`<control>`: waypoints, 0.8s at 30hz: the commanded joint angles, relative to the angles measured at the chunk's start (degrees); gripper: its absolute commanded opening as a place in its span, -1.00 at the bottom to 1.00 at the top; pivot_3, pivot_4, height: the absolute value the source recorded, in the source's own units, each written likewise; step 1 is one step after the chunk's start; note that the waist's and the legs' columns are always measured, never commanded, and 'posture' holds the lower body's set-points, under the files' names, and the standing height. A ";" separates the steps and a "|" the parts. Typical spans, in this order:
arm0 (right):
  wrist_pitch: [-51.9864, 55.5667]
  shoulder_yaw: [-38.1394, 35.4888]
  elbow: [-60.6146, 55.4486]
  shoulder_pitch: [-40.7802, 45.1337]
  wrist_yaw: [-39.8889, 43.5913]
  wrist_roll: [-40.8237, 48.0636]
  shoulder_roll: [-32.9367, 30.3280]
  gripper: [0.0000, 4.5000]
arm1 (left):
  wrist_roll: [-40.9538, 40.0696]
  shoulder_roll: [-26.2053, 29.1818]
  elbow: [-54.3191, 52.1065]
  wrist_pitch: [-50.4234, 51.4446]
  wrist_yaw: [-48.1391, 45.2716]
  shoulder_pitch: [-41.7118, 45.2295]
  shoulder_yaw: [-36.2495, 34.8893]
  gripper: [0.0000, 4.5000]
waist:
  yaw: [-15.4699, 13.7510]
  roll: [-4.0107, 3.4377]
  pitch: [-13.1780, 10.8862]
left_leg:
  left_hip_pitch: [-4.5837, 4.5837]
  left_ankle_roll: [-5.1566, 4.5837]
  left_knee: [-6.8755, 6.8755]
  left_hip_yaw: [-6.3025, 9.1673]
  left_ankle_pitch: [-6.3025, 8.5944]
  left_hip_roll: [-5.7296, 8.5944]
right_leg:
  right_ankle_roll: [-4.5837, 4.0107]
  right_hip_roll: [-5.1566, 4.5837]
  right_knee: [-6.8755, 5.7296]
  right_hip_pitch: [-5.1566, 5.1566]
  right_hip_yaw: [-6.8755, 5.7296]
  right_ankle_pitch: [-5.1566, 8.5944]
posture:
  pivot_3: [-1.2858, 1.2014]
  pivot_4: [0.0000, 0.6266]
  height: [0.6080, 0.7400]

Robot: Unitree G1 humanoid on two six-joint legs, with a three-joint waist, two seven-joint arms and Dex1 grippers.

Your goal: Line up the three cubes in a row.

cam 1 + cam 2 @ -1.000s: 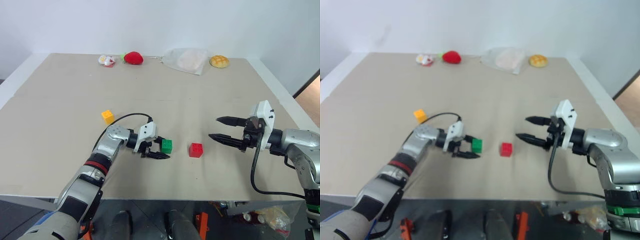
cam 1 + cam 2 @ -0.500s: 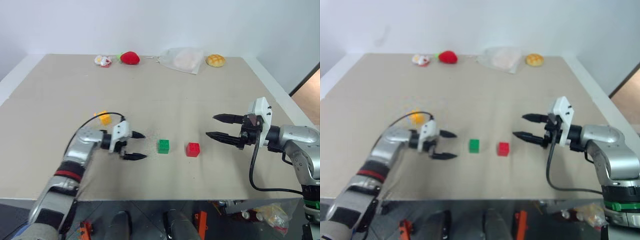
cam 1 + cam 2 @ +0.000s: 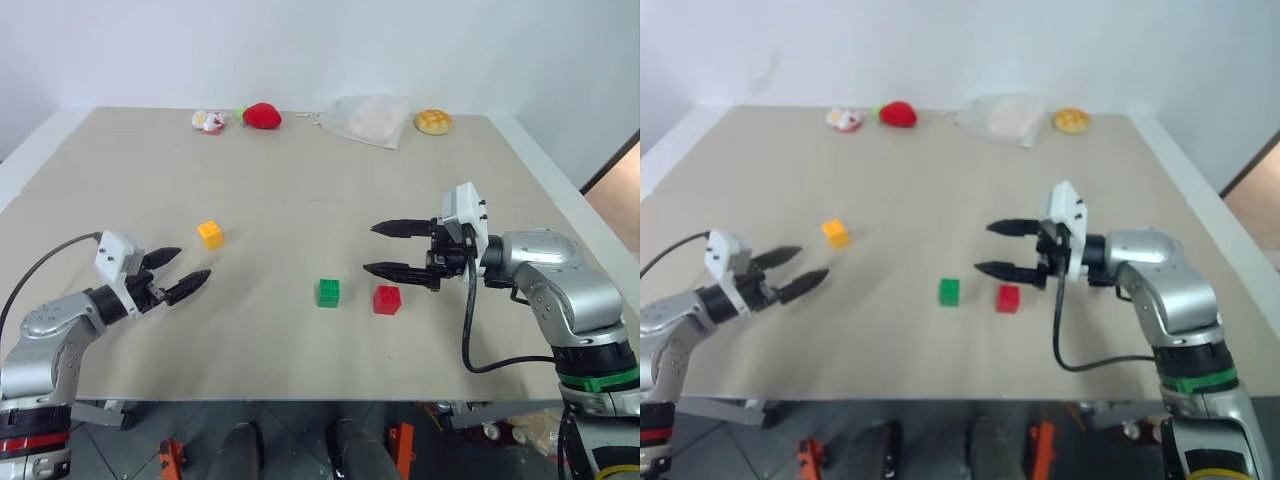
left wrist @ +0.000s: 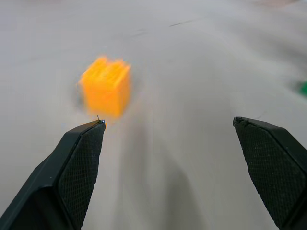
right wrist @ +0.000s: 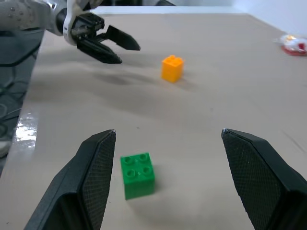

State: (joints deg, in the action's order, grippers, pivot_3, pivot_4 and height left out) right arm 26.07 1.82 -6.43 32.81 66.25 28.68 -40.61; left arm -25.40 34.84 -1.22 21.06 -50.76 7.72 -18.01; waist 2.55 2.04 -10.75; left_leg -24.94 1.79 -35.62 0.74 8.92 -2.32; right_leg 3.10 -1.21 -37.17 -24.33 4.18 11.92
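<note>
The green cube (image 3: 328, 292) and the red cube (image 3: 387, 299) sit close side by side near the table's front middle. Apart from them, to the left and farther back, lies the yellow cube (image 3: 210, 234). My left gripper (image 3: 192, 264) hovers open at the left, just short of the yellow cube (image 4: 105, 86), which lies ahead beside one finger (image 4: 79, 163). Over the red cube my right gripper (image 3: 369, 248) is open and empty, pointing left. The right wrist view looks along its fingers (image 5: 96, 167) to the green cube (image 5: 137, 174), with the left gripper (image 5: 108, 45) beyond.
Along the table's far edge lie a small wrapped item (image 3: 210, 122), a red plush strawberry (image 3: 263, 115), a clear plastic bag (image 3: 370, 120) and a yellow bun (image 3: 433, 121). The table's front edge (image 3: 300, 398) runs close below both arms.
My left gripper has left the green cube, opened wider and swung far to the left, near the yellow cube. The right gripper has moved left over the red cube.
</note>
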 commanded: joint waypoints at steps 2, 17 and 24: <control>-2.40 2.86 1.83 3.51 1.23 -1.69 2.98 0.62 | 2.23 0.62 1.12 -4.22 1.43 -1.21 -0.02 0.96 | -0.02 0.02 0.01 | -0.01 0.01 0.00 -0.05 0.01 -0.04 | -0.02 0.01 0.01 -0.03 0.00 -0.01 | 0.03 -0.52 0.99; -4.65 3.87 2.67 3.72 -4.14 -5.44 8.87 0.62 | 9.12 -0.08 35.73 -16.80 -0.34 22.19 5.89 0.96 | -0.11 0.06 0.03 | -0.12 0.02 0.06 -0.38 -0.01 -0.35 | -0.15 0.15 0.02 -0.14 -0.11 -0.06 | 0.03 -0.52 0.99; -3.92 3.02 0.65 2.19 -4.66 -4.98 7.69 0.62 | 11.21 -1.08 47.43 -20.71 -3.80 30.13 8.63 0.96 | -0.11 0.07 0.03 | -0.12 0.02 0.08 -0.36 -0.01 -0.35 | -0.11 0.18 0.01 -0.13 -0.11 -0.07 | 0.03 -0.52 0.99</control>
State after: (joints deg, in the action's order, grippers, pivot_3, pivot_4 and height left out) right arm 22.19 6.71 -3.14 34.57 61.82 22.84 -32.23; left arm -14.54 33.71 45.13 1.98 -53.40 36.19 -9.56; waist 2.44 2.10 -10.72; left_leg -25.06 1.81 -35.54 0.38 8.92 -2.67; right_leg 3.00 -1.03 -37.16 -24.46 4.08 11.85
